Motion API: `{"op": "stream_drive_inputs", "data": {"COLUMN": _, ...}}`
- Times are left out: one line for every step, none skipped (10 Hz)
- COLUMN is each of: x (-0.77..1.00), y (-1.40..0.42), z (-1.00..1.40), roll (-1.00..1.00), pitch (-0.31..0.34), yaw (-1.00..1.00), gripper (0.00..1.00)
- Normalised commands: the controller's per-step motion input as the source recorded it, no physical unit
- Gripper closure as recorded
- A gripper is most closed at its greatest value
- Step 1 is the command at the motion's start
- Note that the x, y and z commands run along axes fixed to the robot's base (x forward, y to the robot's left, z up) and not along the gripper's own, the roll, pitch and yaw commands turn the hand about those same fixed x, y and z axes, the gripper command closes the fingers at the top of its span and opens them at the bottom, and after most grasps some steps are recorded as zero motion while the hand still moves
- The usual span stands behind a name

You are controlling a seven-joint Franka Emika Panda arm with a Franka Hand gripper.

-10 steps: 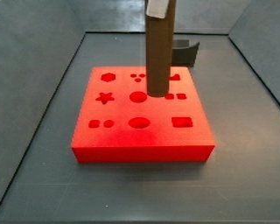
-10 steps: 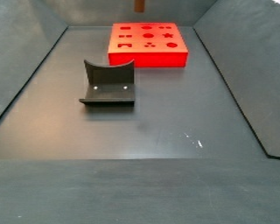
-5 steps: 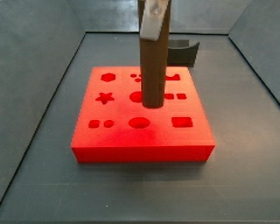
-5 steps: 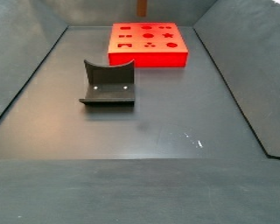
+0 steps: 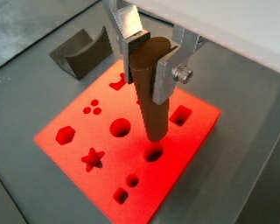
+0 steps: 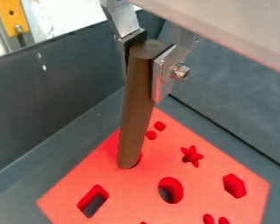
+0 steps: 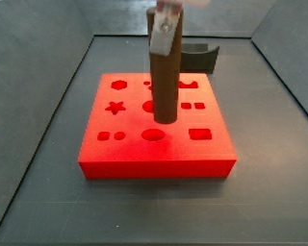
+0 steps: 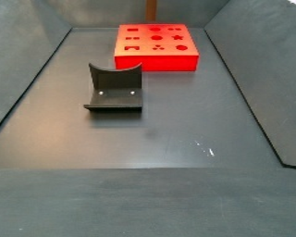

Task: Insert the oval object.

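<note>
My gripper (image 5: pixel 149 72) is shut on the oval object (image 5: pixel 150 101), a long dark-brown rod that hangs upright from the silver fingers (image 5: pixel 164 70). The gripper (image 6: pixel 140 68) and rod (image 6: pixel 134 118) show in both wrist views. In a side view the rod (image 7: pixel 164 82) stands over the red block (image 7: pixel 131 154) under the gripper (image 7: pixel 166 21). Its lower end is in the air above the block's top, just behind the round hole (image 7: pixel 153 135) in the front row. The block (image 8: pixel 157 56) also shows far back in a side view, where the gripper is out of view.
The dark fixture (image 8: pixel 114 88) stands on the grey floor apart from the block; it also shows behind the block in a side view (image 7: pixel 203 56) and in a wrist view (image 5: pixel 84 51). Sloping grey walls (image 8: pixel 27 83) enclose the floor. The block (image 5: pixel 78 144) has several shaped holes.
The gripper has carried the rod toward the block's front and a little lower; its lower end went from the middle row of holes to just behind the front round hole.
</note>
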Motion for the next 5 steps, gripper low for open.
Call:
{"op": "stream_drive_inputs", "data": {"x": -0.22, "y": 0.08, "z": -0.19, "roll": -0.26, "pitch": -0.116, "yaw": 0.00, "gripper": 1.00}}
{"op": "stream_drive_inputs", "data": {"x": -0.02, "y": 0.00, "z": -0.09, "roll": -0.01, "pitch": 0.000, "yaw": 0.00, "gripper": 1.00}}
{"op": "stream_drive_inputs", "data": {"x": 0.00, "y": 0.00, "z": 0.00, "roll": 0.05, "pitch": 0.003, "yaw": 0.00, "gripper": 1.00}}
{"op": "stream_drive_inputs", "data": {"x": 0.01, "y": 0.00, "z": -0.15, "roll": 0.03, "pitch": 0.000, "yaw": 0.00, "gripper": 1.00}}
{"op": "stream_drive_inputs", "data": {"x": 0.00, "y": 0.00, "z": -0.24, "roll": 0.00, "pitch": 0.000, "yaw": 0.00, "gripper": 1.00}}
